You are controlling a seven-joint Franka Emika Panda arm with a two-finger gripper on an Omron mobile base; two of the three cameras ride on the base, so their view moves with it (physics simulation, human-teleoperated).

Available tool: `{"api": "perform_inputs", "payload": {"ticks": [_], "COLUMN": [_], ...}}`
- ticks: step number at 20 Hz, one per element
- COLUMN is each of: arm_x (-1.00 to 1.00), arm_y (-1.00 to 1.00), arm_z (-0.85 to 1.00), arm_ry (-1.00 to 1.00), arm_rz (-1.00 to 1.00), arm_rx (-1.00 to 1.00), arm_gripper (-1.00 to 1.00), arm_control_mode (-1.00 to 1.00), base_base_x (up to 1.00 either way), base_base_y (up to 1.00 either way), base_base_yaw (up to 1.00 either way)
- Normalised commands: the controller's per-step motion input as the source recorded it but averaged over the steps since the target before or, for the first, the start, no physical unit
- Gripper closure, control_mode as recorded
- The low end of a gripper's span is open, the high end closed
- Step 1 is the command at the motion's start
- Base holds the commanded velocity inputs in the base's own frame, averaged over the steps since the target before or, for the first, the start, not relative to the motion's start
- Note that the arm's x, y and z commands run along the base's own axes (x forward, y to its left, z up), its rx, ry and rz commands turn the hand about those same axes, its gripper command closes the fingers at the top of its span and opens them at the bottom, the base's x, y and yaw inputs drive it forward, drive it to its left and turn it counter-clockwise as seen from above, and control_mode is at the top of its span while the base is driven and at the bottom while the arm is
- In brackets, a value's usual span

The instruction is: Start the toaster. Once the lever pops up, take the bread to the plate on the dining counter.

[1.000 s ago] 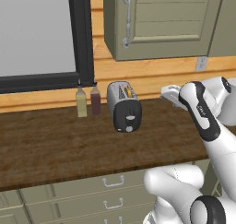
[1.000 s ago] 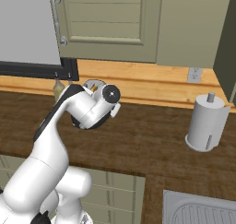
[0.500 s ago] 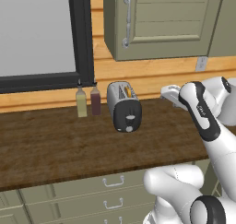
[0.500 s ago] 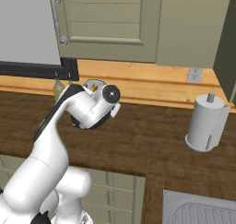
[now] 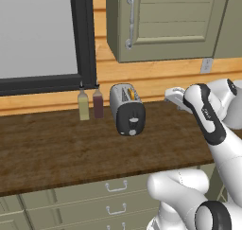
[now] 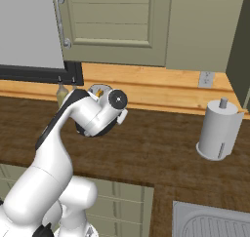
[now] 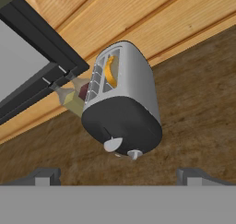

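Note:
The chrome toaster [image 5: 125,107] stands on the wooden worktop [image 5: 56,148], close to the back wall, its black end face toward me. The bread [image 7: 109,71] sits low in one slot, a tan edge showing. The pale lever [image 7: 113,144] sticks out of the black face [image 7: 124,124] beside a small knob [image 7: 134,154]. My gripper [image 5: 172,94] hovers above the worktop to the toaster's right, apart from it. In the hand view its fingertips [image 7: 44,176] stand wide, so the gripper [image 7: 118,176] is open and holds nothing. The plate and the dining counter are out of view.
Two slim bottles [image 5: 90,103] stand just left of the toaster, under the black window frame [image 5: 85,39]. A green wall cabinet [image 5: 160,21] hangs above. A paper towel roll [image 6: 219,129] stands at the right, with a sink [image 6: 210,221] in front of it.

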Motion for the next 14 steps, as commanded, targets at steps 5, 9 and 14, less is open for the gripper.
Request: {"api": "perform_inputs", "payload": {"ticks": [5,9,14], "arm_x": [0.0,0.0,0.0], "arm_y": [0.0,0.0,0.0], "arm_z": [0.0,0.0,0.0], "arm_ry": [0.0,0.0,0.0], "arm_rz": [0.0,0.0,0.0], "arm_rx": [0.0,0.0,0.0], "arm_gripper": [-1.0,-1.0,-1.0], "arm_control_mode": [-1.0,-1.0,-1.0], "base_base_x": [0.0,0.0,0.0], "base_base_y": [0.0,0.0,0.0], "base_base_yaw": [0.0,0.0,0.0]}}
